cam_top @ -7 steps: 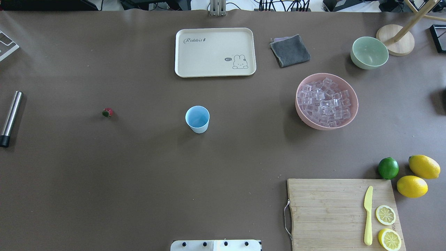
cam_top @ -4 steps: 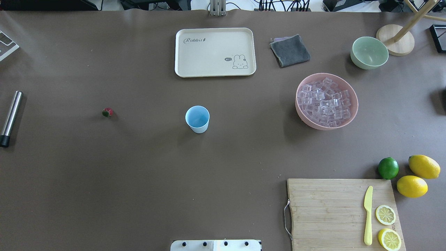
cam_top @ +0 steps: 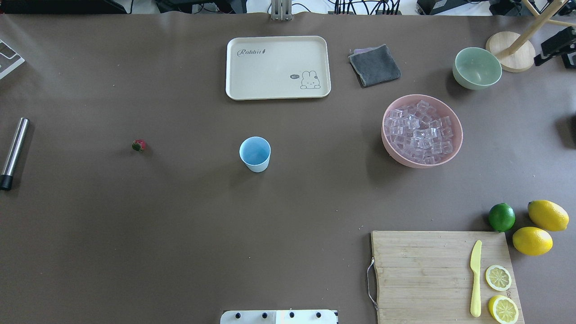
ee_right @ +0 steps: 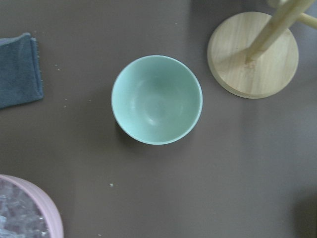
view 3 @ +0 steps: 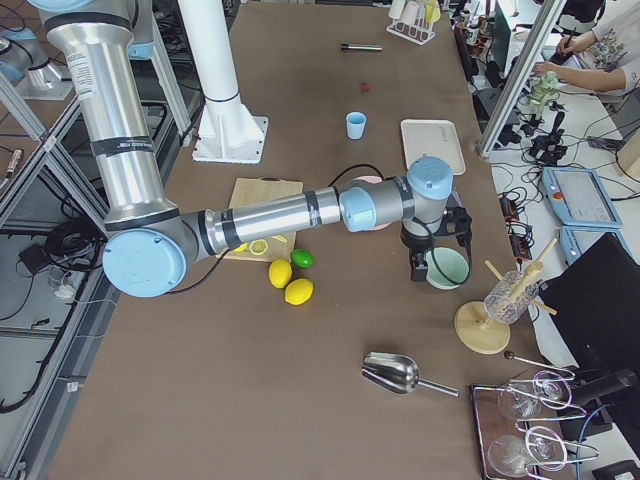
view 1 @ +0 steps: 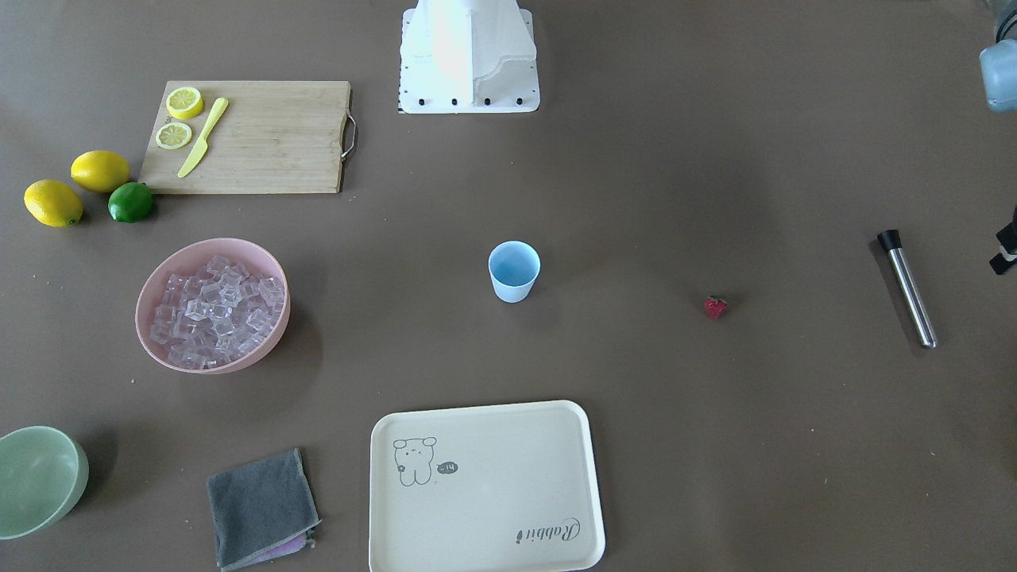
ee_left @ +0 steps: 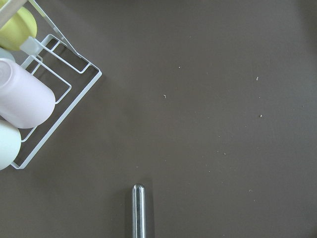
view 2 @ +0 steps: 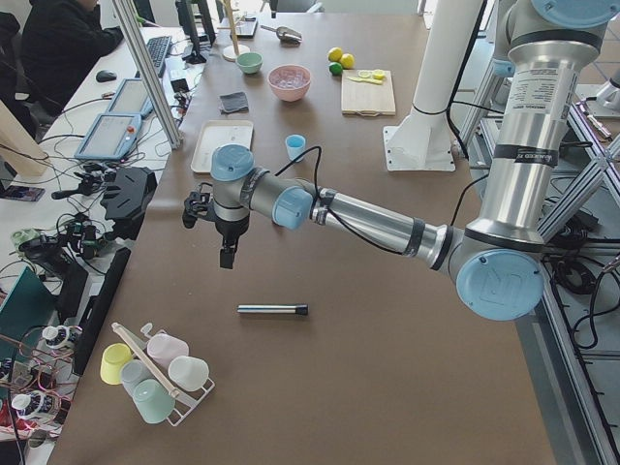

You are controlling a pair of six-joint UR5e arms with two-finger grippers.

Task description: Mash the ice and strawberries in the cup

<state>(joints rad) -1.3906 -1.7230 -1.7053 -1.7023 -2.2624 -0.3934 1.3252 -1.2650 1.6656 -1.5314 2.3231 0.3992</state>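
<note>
The cup (cam_top: 255, 154) is stood upright at the middle of the counter (cam_top: 135, 234). The strawberry (cam_top: 139, 145) is laid toward its left end, and the ice (cam_top: 420, 130) is heaped in the pink bowl (cam_top: 422, 164) toward its right end. The left claw (view 2: 226, 258) and right claw (view 3: 418, 268) are spread.

The brown worktop (cam_top: 180, 225) carries a blue cup (cam_top: 255, 154) upright near its middle. A strawberry (cam_top: 139, 145) lies well apart on the robot's left, with a steel rod (cam_top: 13, 153) farther out that way and a wire rack (view 2: 160, 373) beyond it. Along the far edge sit a tray (cam_top: 278, 67), a grey cloth (cam_top: 375, 65), a green bowl (cam_top: 477, 68) and a wooden stand (cam_top: 510, 51). On the right are a pink bowl (cam_top: 390, 150) and a board (cam_top: 423, 270), with a lime (cam_top: 501, 217) and two lemons (cam_top: 548, 215) just beside it.
</note>
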